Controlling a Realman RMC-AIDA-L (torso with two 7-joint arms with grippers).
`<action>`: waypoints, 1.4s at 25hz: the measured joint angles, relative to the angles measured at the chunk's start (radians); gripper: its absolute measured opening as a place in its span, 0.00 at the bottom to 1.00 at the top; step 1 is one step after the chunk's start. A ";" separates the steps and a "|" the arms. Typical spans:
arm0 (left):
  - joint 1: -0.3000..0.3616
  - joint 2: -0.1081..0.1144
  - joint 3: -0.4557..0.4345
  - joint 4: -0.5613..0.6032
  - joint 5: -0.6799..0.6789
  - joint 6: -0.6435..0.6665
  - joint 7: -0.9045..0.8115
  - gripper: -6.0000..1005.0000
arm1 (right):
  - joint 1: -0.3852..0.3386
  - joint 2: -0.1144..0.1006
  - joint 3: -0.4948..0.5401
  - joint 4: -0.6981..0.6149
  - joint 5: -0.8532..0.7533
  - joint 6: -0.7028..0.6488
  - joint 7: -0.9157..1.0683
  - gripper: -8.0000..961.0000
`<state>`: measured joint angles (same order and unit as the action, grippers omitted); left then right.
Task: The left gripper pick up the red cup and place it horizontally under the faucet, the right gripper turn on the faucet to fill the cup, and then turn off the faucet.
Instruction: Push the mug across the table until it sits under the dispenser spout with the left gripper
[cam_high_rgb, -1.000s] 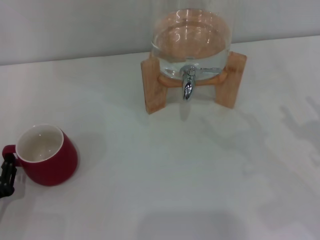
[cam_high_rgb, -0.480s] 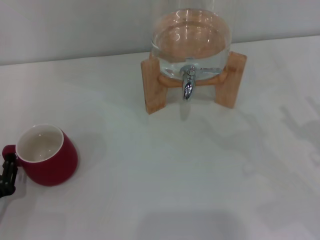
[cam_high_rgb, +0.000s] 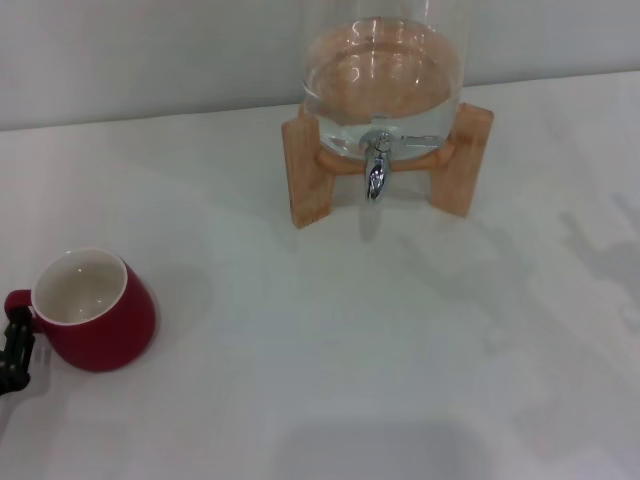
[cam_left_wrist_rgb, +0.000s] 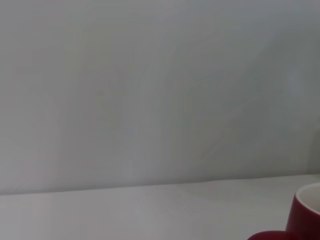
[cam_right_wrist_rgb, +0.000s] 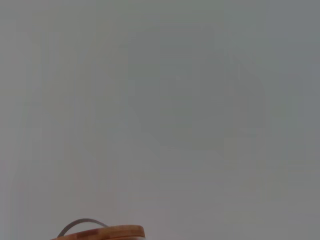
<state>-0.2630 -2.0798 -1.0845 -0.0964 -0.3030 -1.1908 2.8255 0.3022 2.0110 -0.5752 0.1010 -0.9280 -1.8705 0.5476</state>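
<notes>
The red cup (cam_high_rgb: 95, 312) stands upright on the white table at the near left, its cream inside showing and its small handle pointing left. It also shows in the left wrist view, the red cup (cam_left_wrist_rgb: 306, 216) cut off at the picture's edge. My left gripper (cam_high_rgb: 16, 348) is a black shape at the left border, right beside the handle; whether it touches the handle I cannot tell. The chrome faucet (cam_high_rgb: 376, 168) hangs from the glass dispenser (cam_high_rgb: 382, 75) at the far centre, with nothing beneath its spout. My right gripper is out of view.
The dispenser holds water and rests on a wooden stand (cam_high_rgb: 305, 175) whose two legs flank the faucet. A grey wall runs behind the white table (cam_high_rgb: 350, 350). A sliver of the dispenser's wooden lid (cam_right_wrist_rgb: 102, 232) shows in the right wrist view.
The left gripper has closed slightly at the cup's handle. The cup and the faucet have not moved.
</notes>
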 joint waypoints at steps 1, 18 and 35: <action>0.000 0.000 0.000 0.000 0.000 0.000 0.000 0.29 | 0.000 0.000 0.000 0.000 0.000 0.000 0.000 0.88; -0.008 0.001 0.000 0.000 -0.002 0.001 0.000 0.20 | 0.000 0.000 0.000 0.000 0.000 -0.004 0.000 0.88; -0.081 0.001 0.009 -0.004 0.025 0.034 0.000 0.13 | 0.003 0.000 0.000 0.000 0.000 -0.004 0.000 0.88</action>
<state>-0.3438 -2.0785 -1.0758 -0.1008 -0.2780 -1.1572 2.8256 0.3052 2.0110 -0.5752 0.1012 -0.9280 -1.8744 0.5476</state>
